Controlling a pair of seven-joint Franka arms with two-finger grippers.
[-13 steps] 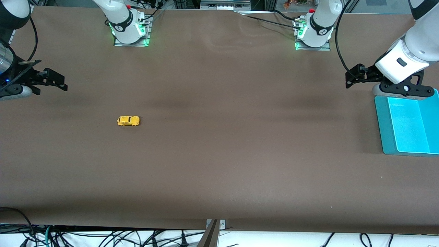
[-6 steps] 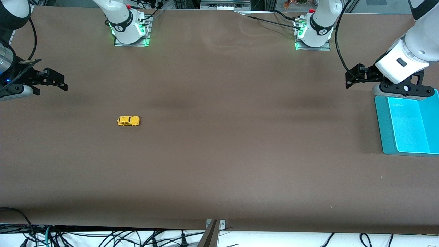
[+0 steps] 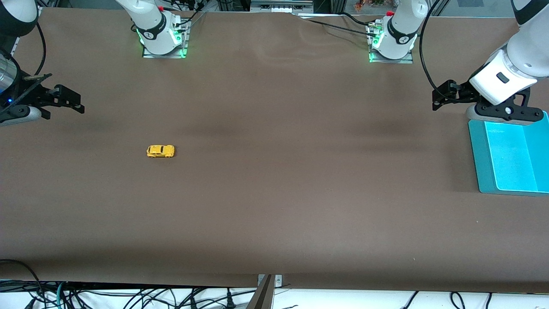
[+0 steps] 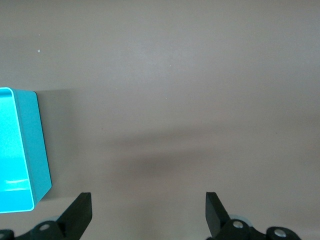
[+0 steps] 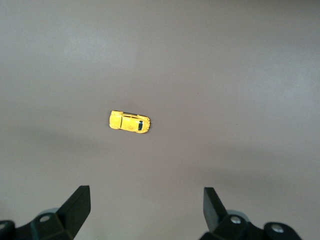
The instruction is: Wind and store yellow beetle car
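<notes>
clearly nothing done yet: yellow beetle car (image 3: 161, 151) untouched on the table (image 3: 274, 193), on its wheels, toward the right arm's end, well apart from the teal bin (image 3: 480, 159) at the left arm's end. right tool (image 3: 64, 101) wide open, up over the table edge, not touching the car. left tool (image 3: 446, 94) open too, waiting beside the bin. winding and storing both left to do.
</notes>
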